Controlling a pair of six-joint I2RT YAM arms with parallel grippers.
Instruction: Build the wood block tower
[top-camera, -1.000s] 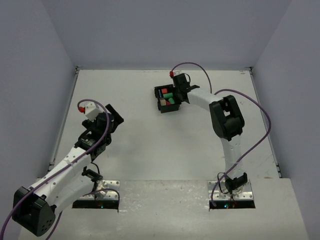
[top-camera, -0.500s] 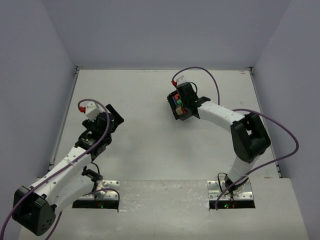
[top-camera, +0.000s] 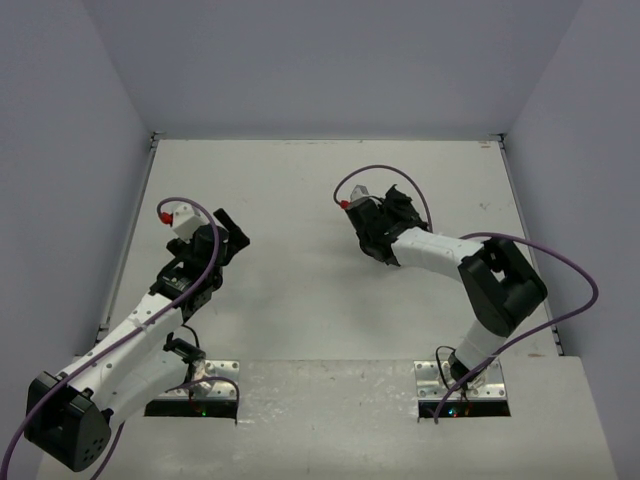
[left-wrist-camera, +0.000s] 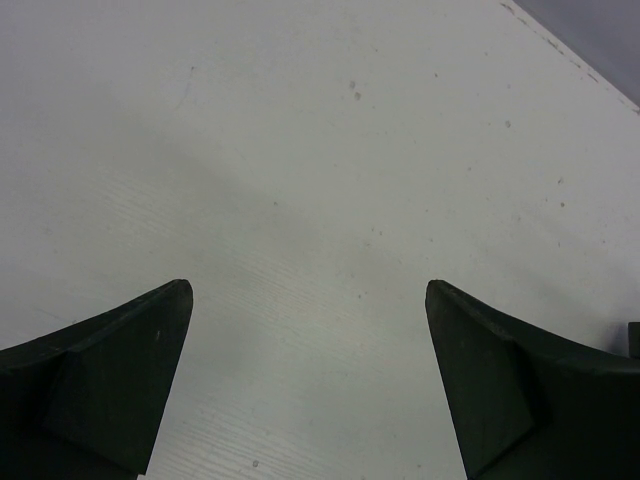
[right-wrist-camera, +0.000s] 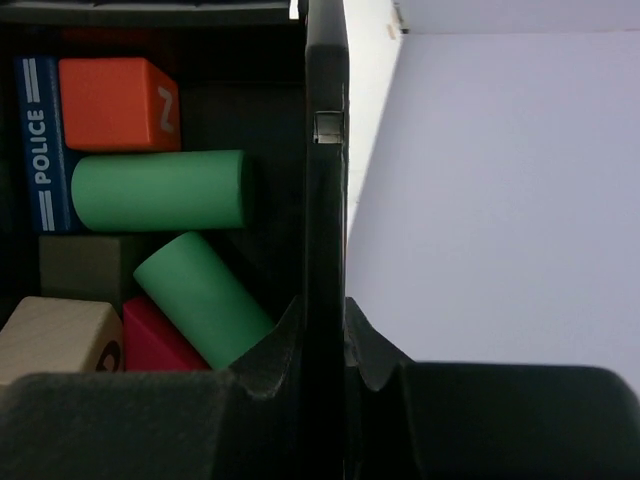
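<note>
Pinching black bin, right gripper; wood blocks inside.

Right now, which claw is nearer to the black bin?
Right. The right claw is shut on the wall of the bin; the left claw hangs open over the table, well apart from it.

From overhead, the right gripper is covering the black bin and its contents. In the right wrist view, the left edge is cropping the tan block; the gripper's body is hiding the lower part of the red block.
</note>
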